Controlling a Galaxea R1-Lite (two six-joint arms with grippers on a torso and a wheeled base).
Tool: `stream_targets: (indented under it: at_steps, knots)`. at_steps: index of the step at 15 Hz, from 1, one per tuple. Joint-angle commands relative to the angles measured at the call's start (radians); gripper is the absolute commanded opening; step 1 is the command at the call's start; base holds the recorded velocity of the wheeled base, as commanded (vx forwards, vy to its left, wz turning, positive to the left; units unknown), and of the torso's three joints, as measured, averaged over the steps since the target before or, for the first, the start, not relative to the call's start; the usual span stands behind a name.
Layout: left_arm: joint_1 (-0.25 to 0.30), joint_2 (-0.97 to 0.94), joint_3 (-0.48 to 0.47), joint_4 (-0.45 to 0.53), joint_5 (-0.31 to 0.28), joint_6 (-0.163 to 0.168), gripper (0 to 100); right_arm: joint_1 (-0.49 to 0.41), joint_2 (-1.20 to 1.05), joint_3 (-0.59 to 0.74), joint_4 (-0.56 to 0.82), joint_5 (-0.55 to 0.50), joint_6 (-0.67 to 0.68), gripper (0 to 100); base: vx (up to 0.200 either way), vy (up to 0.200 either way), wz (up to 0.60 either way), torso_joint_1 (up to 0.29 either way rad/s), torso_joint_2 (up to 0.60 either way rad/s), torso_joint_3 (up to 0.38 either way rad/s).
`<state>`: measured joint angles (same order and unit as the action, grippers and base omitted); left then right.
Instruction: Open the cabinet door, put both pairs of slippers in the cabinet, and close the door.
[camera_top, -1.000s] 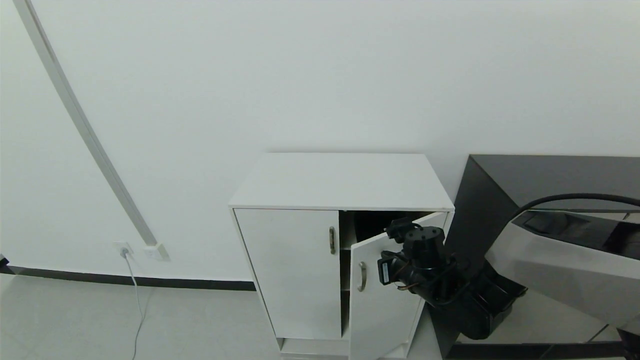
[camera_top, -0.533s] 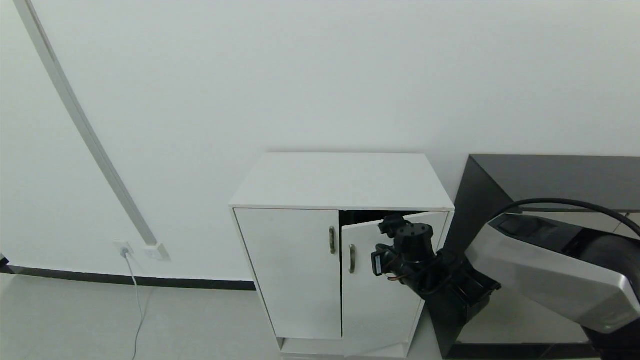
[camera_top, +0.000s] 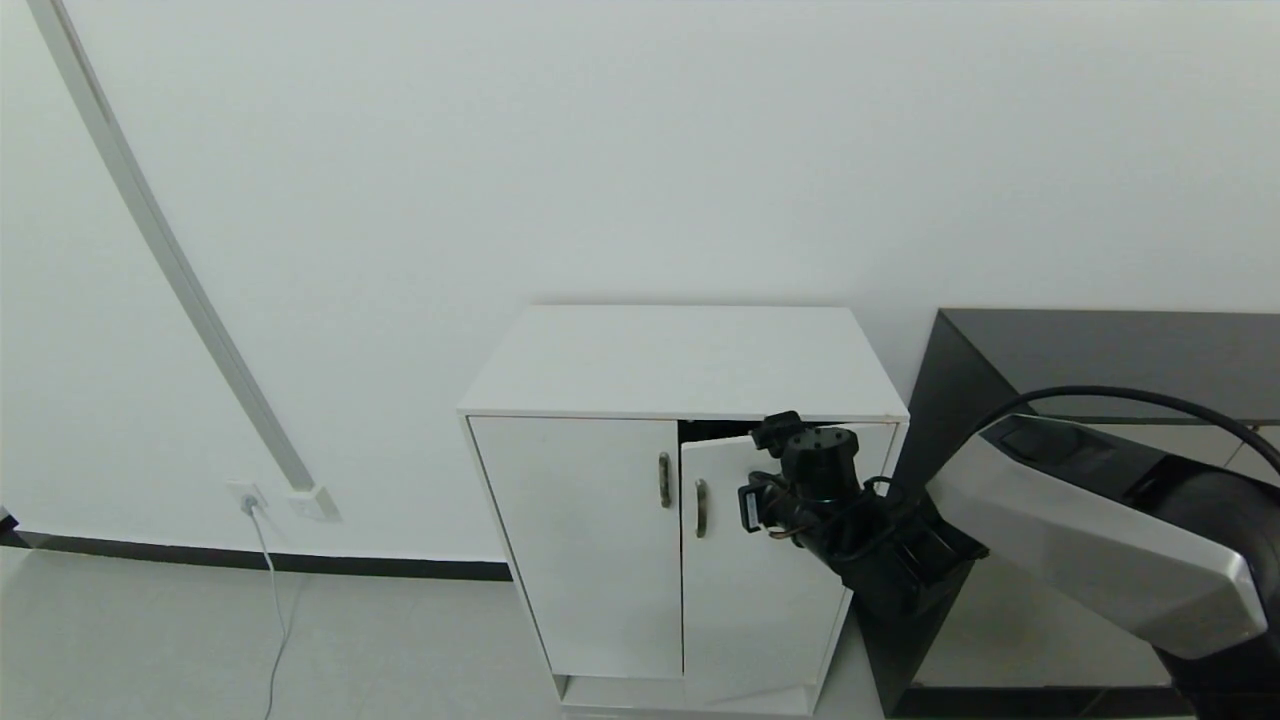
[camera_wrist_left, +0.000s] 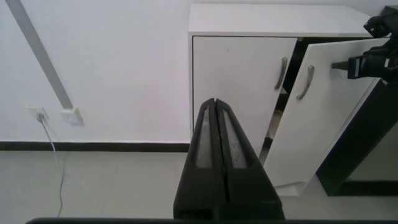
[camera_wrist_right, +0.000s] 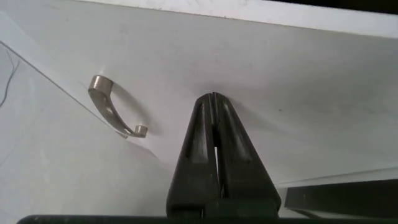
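The right-hand door (camera_top: 760, 600) of the white cabinet (camera_top: 680, 360) is swinging shut. A second ago it was standing well open, with dark shelves showing behind it. Now it is lying almost flush beside the left door (camera_top: 590, 540), and only a thin dark gap is left along its top edge and down the middle. From the left wrist view the door is still sitting a little proud, so it is not home yet.

The right gripper (camera_wrist_right: 214, 98) is doing the pushing. Its jaws are closed with nothing between them, and the tips are pressing flat on the door's face, with the curved metal handle (camera_wrist_right: 115, 112) at about 9 o'clock of the contact spot. The arm has been following the door inward as it turns.

The left gripper (camera_wrist_left: 214, 102) is hanging back from the cabinet, jaws also closed and holding nothing, pointing towards the left door at its 12 o'clock.

To me this looks like the closing step, very near its end; a little more push should seat the door. The inside is now hidden behind the doors, so I cannot tell whether the slippers are lying on the shelves. A dark unit (camera_top: 1100, 345) is standing at the cabinet's 3 o'clock, and a wall socket (camera_top: 245, 497) at its 9 o'clock.
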<state>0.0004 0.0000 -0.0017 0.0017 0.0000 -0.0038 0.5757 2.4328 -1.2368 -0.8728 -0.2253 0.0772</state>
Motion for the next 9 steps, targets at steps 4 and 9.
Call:
stream_targets:
  at_steps: [4, 9]
  knots:
    - [0.001, 0.0, 0.0, 0.0, 0.0, -0.001, 0, -0.011, 0.026, -0.064, 0.017, 0.0, -0.014, 0, 0.0, 0.0, 0.0, 0.0, 0.0, 0.0]
    - [0.001, 0.0, 0.0, 0.0, 0.0, -0.001, 0, -0.017, 0.028, -0.13, 0.072, 0.0, -0.016, 0, 0.0, 0.0, 0.0, 0.0, 0.0, 0.0]
